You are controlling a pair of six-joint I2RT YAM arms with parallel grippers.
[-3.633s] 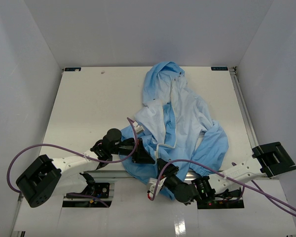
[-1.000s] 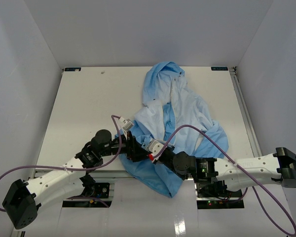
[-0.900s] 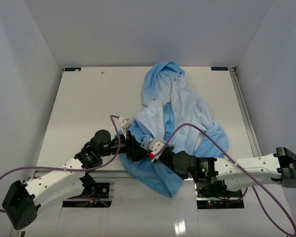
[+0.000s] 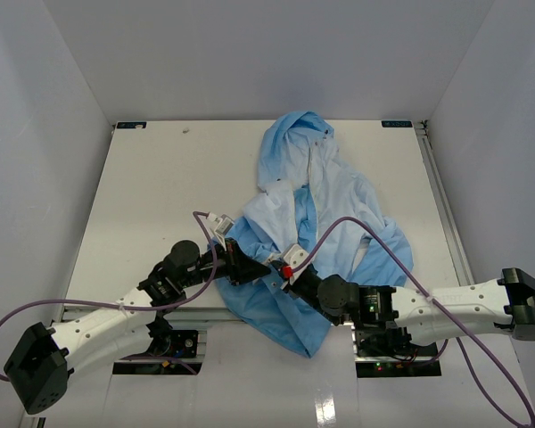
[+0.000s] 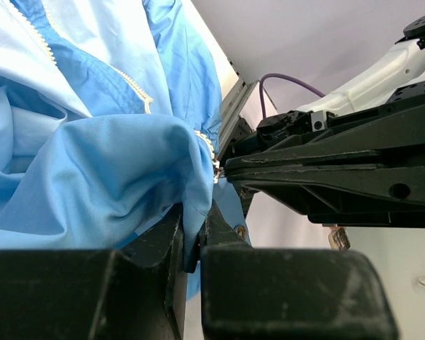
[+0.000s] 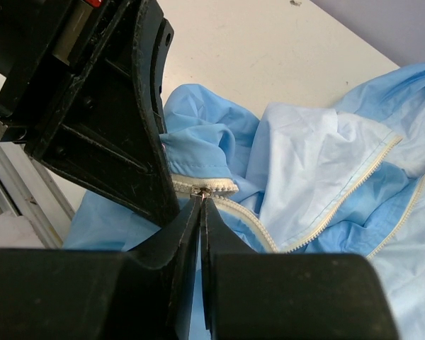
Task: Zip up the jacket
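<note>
Centrally, the jacket (image 4: 339,205) lies crumpled and unzipped on the white table (image 4: 152,187). Its hood (image 4: 294,138) points toward the far wall, and its lower part reaches past the near edge, between the two arm bases. The pale lining shows where the front panels fall apart, with the light blue outer cloth bunched around it.

Left arm: stretched low from the near left corner toward the middle of the near edge. The left gripper (image 4: 248,267) has its jaws drawn almost together, with a fold of blue cloth from the jacket's lower front pinched between them. The wrist view shows the cloth bulging out above the two fingers.

Right arm: stretched low from the near right, pointing left, with a purple cable (image 4: 339,223) arching over the jacket. The right gripper (image 4: 276,273) is closed to a fine point. Its tips meet on the end of the zipper strip (image 6: 219,186), where a small metal piece sits among the pale teeth. It may be the slider or only the end stop; the view is too small to tell.

Relation: the two grippers face each other tip to tip, just beside one another, at the same stretch of the lower front. From there a second run of zipper teeth (image 6: 340,197) slants away over the lining, apart from the first
</note>
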